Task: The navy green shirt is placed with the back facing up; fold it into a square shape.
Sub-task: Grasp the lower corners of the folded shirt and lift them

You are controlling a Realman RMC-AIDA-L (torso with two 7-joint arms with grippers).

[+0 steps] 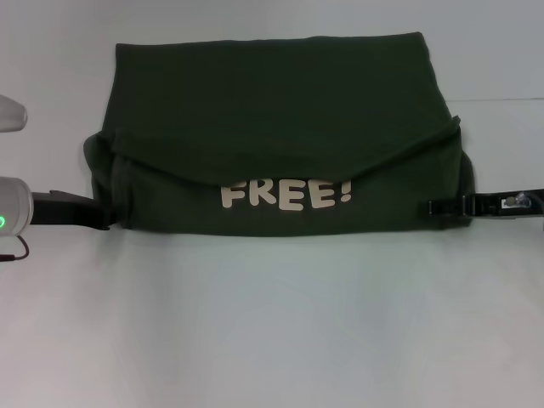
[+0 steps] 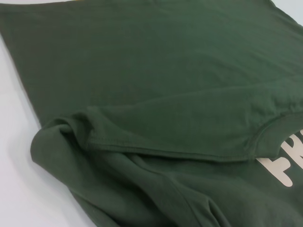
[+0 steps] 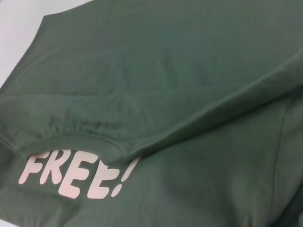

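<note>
Navy green shirt [image 1: 272,102] lies half folded, left gripper [image 1: 100,212] and right gripper [image 1: 438,206] at its near corners; I cannot tell their grip.

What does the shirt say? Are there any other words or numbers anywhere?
"FREE!" in cream letters, on the navy green shirt, on the near part below the folded-over flap.
In the left wrist view only its first letters show, at the picture's edge.
No other words, numbers or signs can be seen, on the shirt, the table, the left gripper or the right gripper.
</note>
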